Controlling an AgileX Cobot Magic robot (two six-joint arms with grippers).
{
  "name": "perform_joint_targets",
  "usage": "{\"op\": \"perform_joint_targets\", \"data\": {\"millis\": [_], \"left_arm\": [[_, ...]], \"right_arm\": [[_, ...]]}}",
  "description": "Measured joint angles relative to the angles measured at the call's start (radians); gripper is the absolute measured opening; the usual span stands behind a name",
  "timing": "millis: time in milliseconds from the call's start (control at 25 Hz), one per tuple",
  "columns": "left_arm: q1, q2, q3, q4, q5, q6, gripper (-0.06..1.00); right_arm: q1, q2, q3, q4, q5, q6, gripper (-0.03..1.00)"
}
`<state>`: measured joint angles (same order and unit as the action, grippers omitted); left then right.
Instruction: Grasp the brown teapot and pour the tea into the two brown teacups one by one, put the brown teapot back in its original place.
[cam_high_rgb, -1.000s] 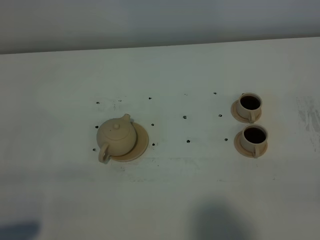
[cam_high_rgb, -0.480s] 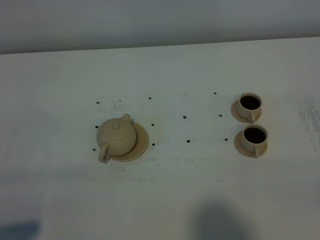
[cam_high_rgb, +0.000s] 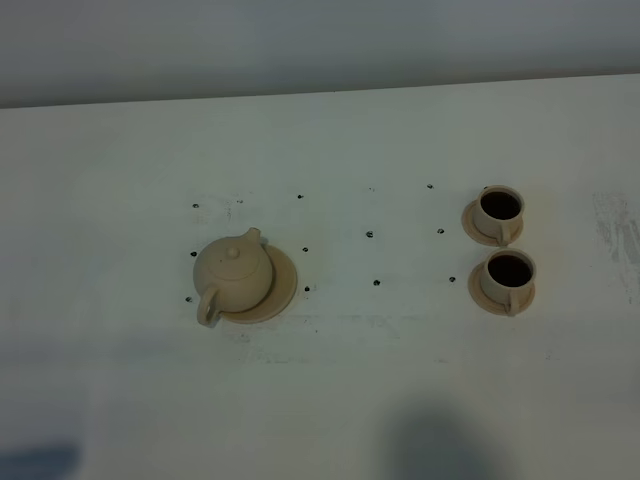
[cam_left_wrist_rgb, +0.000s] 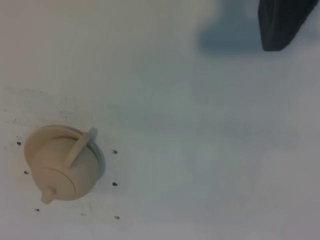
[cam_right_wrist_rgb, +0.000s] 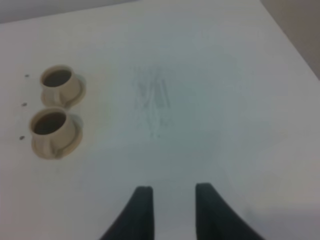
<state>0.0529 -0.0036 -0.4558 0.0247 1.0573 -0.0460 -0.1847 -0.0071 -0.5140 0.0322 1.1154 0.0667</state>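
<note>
Teapot: the brown teapot (cam_high_rgb: 234, 275), squat, rounded, matte pale-tan ceramic; domed lid with small knob, loop handle toward near-left, short spout toward the far side.
Location: left of centre, standing on a flat round saucer (cam_high_rgb: 283, 290) of the same tan.
Cups: the two brown teacups, far cup (cam_high_rgb: 499, 208) and near cup (cam_high_rgb: 509, 273), at right, each on a small saucer.
Contents: the tea (cam_high_rgb: 510, 268), dark reddish-brown, in both cups.
Surface: white table (cam_high_rgb: 380, 380), smudged, dotted with small black marks (cam_high_rgb: 376, 282).
Left gripper (cam_left_wrist_rgb: 280, 22): one dark finger visible; opening cannot be told; holds nothing.
Right gripper (cam_right_wrist_rgb: 171, 210): dark fingers drawn in, a narrow gap between, empty, well apart from the cups.
</note>
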Motion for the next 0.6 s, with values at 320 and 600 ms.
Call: {"op": "perform_joint_targets", "data": {"millis": [320, 600], "left_arm": [[0.000, 0.000, 0.000, 0.000, 0.000, 0.001, 0.43], [0.000, 0.000, 0.000, 0.000, 0.000, 0.001, 0.43]], "right_arm": [[0.000, 0.000, 0.000, -0.032, 0.001, -0.067, 0.22], [0.000, 0.000, 0.000, -0.032, 0.001, -0.079, 0.22]]}}
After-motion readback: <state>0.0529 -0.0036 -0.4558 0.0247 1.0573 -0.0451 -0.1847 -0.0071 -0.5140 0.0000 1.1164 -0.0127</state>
